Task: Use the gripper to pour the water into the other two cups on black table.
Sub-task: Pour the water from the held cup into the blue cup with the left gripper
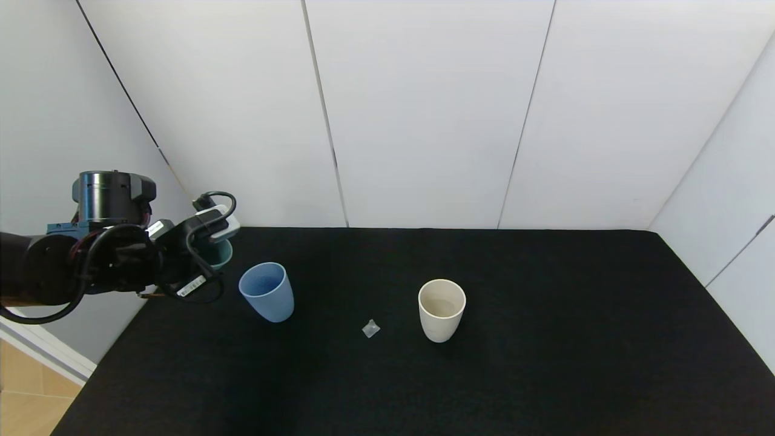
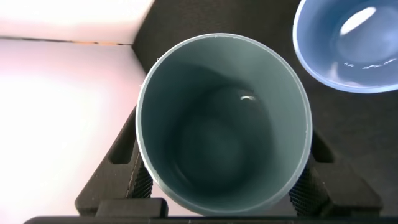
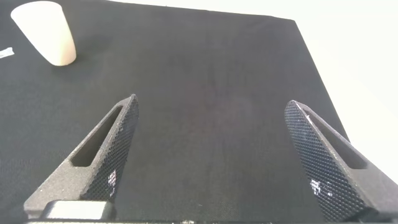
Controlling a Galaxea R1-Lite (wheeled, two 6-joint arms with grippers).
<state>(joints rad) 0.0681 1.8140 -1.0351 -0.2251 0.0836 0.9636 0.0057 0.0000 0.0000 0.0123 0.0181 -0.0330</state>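
Note:
My left gripper (image 1: 213, 253) is shut on a teal-green tumbler (image 1: 222, 254) at the black table's (image 1: 545, 363) far left corner. In the left wrist view the tumbler (image 2: 224, 124) sits upright between the fingers (image 2: 138, 182), with a small glint inside. The light blue cup (image 1: 266, 292) stands just right of it, and in the left wrist view (image 2: 351, 43) bright reflections show inside it. The cream-white cup (image 1: 441, 310) stands mid-table and also shows far off in the right wrist view (image 3: 45, 31). My right gripper (image 3: 211, 106) is open and empty over bare table.
A small clear crumpled scrap (image 1: 370, 328) lies between the two cups. White wall panels close the table at the back and right. The table's left edge (image 1: 115, 339) drops to a wooden floor.

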